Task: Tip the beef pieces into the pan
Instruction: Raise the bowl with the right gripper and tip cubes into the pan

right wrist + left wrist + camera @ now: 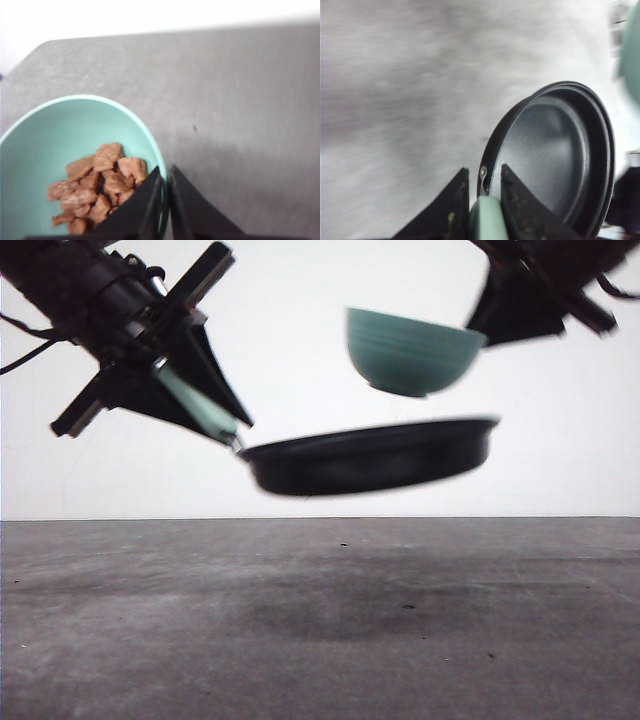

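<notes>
I count 1 pan point(370, 455), handle clamped in my left gripper point(484, 200); 1 bowl point(410, 350) of beef pieces point(97, 187), rim pinched by my right gripper point(165, 200), above the pan.

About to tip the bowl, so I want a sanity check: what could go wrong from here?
1. The bowl hangs above the pan's far right side, so beef pieces might spill past the rim onto the table.
2. The left pincer holds the pan by its handle alone; it could tilt.
3. The right pincer only pinches the bowl's rim.
</notes>
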